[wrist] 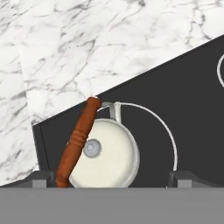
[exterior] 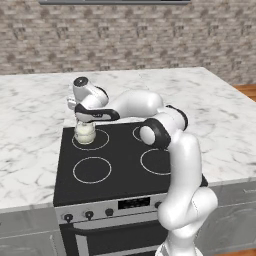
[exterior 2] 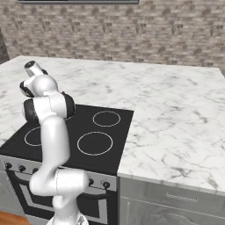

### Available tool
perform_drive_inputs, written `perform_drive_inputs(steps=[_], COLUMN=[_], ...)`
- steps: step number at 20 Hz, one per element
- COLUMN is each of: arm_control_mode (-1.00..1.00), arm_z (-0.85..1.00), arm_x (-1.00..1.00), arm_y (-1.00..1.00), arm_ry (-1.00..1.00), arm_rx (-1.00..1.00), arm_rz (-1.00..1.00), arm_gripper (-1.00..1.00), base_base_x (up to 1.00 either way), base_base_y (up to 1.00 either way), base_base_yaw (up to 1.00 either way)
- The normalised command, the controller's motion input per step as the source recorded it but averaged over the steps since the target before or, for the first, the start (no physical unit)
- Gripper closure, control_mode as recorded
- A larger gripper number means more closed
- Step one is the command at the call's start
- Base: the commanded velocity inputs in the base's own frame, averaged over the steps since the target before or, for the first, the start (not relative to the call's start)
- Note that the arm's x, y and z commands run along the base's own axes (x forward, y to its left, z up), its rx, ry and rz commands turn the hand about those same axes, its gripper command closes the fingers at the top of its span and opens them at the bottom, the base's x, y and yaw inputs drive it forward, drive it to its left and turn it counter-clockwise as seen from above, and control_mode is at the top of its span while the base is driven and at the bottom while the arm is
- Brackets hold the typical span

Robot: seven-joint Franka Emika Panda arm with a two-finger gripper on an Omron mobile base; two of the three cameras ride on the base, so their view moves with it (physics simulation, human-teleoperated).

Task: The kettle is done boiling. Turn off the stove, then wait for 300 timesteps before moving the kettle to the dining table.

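The stove, sunk in the marble desk, carries the kettle on its far-left burner, near the cooktop's back left corner. The hand hangs above it, fingers spread wide, holding nothing. The handle lies off-centre, so closing could glance off and tip the kettle. No readable writing.

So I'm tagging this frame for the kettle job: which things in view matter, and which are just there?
Job:
kettle, on the far left burner
stove
gripper, open, above the kettle
marble top, if that is the dining table

Just there:
brick wall
oven door
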Motion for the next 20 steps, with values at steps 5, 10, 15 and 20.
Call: perform_drive_inputs(steps=[5, 10, 15, 20], arm_control_mode=[-1.0, -1.0, -1.0, -1.0], arm_z=[-0.04, -0.07, 0.0, -0.04], arm_x=[0.28, 0.22, 0.1, 0.01], arm_y=[0.12, 0.16, 0.09, 0.02], arm_ry=[0.02, 0.02, 0.0, 0.01], arm_rx=[0.02, 0.0, 0.0, 0.0], arm_rz=[-0.02, -0.01, 0.0, 0.0], arm_gripper=[-1.0, -1.0, -1.0, -1.0], base_base_x=[0.0, 0.0, 0.0, 0.0], base_base_y=[0.0, 0.0, 0.0, 0.0], base_base_yaw=[0.0, 0.0, 0.0, 0.0])
